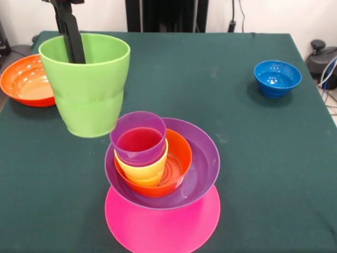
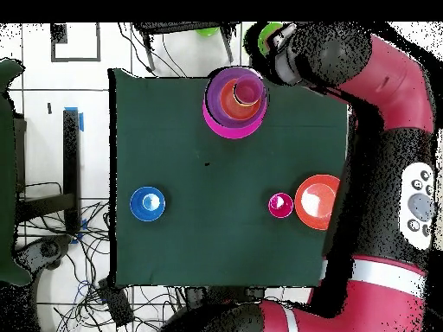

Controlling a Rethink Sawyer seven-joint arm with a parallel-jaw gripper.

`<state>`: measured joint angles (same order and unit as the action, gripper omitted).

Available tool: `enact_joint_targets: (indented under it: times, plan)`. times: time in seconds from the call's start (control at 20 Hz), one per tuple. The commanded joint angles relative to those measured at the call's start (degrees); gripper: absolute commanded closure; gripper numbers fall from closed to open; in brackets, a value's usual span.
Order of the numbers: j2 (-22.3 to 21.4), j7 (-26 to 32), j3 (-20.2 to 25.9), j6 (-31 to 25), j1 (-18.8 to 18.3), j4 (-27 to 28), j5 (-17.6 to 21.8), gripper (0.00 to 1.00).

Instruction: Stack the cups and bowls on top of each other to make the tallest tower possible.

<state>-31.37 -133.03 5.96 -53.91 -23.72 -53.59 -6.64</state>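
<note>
I read the front view first. The gripper (image 1: 71, 31) enters from the top left of the frame; one dark finger (image 1: 73, 42) reaches down inside the green cup (image 1: 87, 87). The cup hangs upright in the upper left of the frame, its base above the table (image 1: 210, 95) cloth, so I take it as gripped by its rim; the other finger is hidden behind the cup wall.

The tower (image 1: 160, 179) sits at the lower centre of the frame. Its base is the pink bowl (image 1: 163, 226), rim down. On it stands the purple bowl (image 1: 202, 168), open side up. Inside that sits the small orange bowl (image 1: 179, 158), offset to the left of the purple bowl's centre. The yellow cup (image 1: 142, 171) nests in the orange bowl, the purple cup (image 1: 134, 142) nests in the yellow one, and the red cup (image 1: 139, 139) shows inside the purple cup. The green cup's lower right edge appears just beside the purple cup's rim; I cannot tell whether they touch.

The large orange bowl (image 1: 23, 81) lies at the left edge of the frame, partly behind the green cup. The blue bowl (image 1: 277, 78) stands at the upper right, well apart from the tower.

In the overhead view, the tower (image 2: 234, 102) is at the top centre, the arm (image 2: 389, 104) on the right, the blue bowl (image 2: 148, 203) at the left and the orange bowl (image 2: 318, 201) at the right.
</note>
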Motion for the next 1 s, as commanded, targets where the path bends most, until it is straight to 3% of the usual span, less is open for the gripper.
enact_joint_targets:
  times: [0.05,0.8,1.0]
  plan:
    - [-1.28,11.71,4.01,-2.59,-0.43,-11.66,3.37,1.00]
    - [-1.49,12.61,8.11,1.68,-2.75,-18.24,3.09,1.00]
    - [-0.98,12.33,8.92,2.53,-2.99,-17.74,3.67,1.00]
